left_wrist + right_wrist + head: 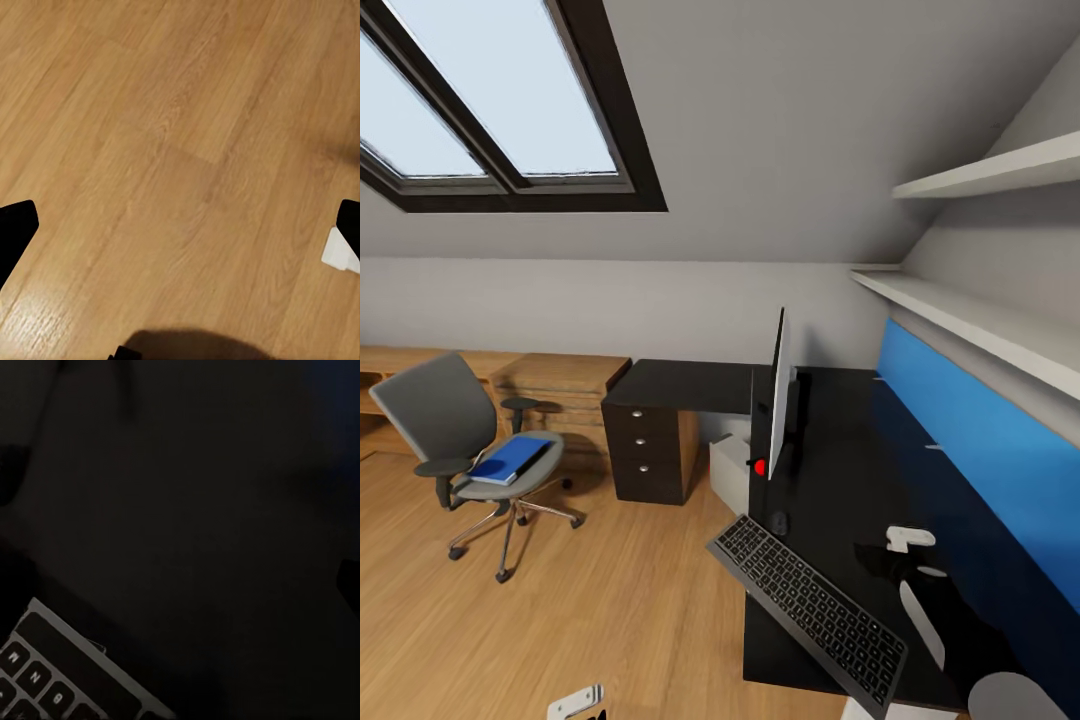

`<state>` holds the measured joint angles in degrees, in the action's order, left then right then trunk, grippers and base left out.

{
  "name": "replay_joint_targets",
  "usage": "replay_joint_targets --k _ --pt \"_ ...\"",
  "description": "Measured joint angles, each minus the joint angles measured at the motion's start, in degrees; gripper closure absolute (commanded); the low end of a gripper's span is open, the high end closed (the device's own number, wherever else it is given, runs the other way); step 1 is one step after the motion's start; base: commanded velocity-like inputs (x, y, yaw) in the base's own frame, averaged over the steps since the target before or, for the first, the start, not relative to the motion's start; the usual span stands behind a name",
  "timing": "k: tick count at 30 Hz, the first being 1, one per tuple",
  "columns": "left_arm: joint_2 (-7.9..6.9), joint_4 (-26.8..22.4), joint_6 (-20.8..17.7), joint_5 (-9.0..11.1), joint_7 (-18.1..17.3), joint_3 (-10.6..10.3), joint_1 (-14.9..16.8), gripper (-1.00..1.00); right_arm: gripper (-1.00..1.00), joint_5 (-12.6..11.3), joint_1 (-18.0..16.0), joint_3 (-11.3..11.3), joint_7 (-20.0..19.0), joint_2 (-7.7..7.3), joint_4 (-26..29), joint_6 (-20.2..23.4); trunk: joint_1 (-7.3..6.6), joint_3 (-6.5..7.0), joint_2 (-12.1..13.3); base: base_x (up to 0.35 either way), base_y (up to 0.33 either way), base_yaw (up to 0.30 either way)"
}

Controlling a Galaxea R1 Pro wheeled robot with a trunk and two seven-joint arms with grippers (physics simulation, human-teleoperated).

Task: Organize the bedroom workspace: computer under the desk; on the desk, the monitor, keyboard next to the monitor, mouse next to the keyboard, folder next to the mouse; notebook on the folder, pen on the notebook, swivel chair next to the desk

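Observation:
The swivel chair (445, 440) stands on the wood floor at the left, away from the desk (860, 470), with the blue folder (510, 458) on its seat. The monitor (780, 395) stands on the desk, seen edge-on. The keyboard (810, 610) (60, 675) lies askew, overhanging the desk's front edge. The small dark mouse (780, 522) sits between the keyboard and the monitor. The light grey computer (728, 470) is under the desk. My right gripper (180, 529) hangs open over the bare desktop beside the keyboard's corner. My left gripper (180, 225) is open over the floor. I cannot make out the notebook or pen.
A dark drawer unit (645, 450) holds up the desk's far wing, with a light-wood dresser (560, 380) behind the chair. A blue wall panel (980, 460) and two white shelves (980, 320) line the right wall under the sloped ceiling. Open floor lies between chair and desk.

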<state>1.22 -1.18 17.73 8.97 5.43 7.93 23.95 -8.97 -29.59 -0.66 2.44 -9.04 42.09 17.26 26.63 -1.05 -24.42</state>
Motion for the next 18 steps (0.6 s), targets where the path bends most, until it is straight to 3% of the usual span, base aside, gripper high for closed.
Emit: replay_joint_targets --k 18 --pt "-0.09 0.0 0.2 0.0 0.0 0.0 0.0 -1.0 -1.0 -0.2 0.0 -0.3 0.0 -0.08 -2.0 -0.3 0.0 0.0 0.0 0.003 0.0 0.0"
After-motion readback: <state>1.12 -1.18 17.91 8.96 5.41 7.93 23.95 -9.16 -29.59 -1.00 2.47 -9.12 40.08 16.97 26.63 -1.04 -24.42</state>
